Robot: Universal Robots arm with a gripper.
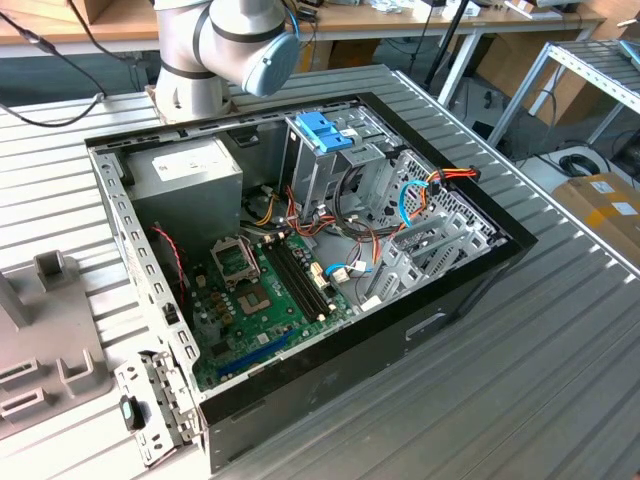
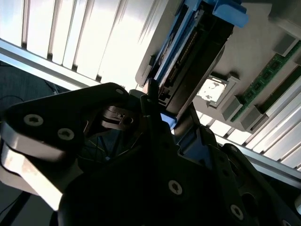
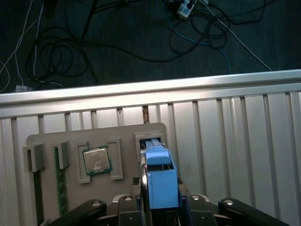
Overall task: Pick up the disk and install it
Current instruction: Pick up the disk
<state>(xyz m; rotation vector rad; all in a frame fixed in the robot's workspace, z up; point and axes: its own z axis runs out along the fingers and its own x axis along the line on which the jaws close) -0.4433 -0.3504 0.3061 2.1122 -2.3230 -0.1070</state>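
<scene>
In the second wrist view, my gripper point(image 2: 165, 110) has its fingers closed on the disk point(image 2: 197, 52), which is edged by a blue carrier frame point(image 2: 225, 12). Beyond the disk, a grey tray point(image 2: 249, 52) holds a processor chip point(image 2: 211, 90) and green memory sticks point(image 2: 269, 74). The tray rests on the ribbed metal table point(image 2: 94, 37).

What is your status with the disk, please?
Pincer shut on the disk. On edge at the grey tray slot. Nothing seen blocking.

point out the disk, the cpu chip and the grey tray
disk point(image 3: 160, 183): first wrist view, on its blue carrier frame
cpu chip point(image 3: 96, 160): first wrist view, middle of its metal lid
grey tray point(image 3: 101, 190): first wrist view, bare surface beside the chip
</scene>
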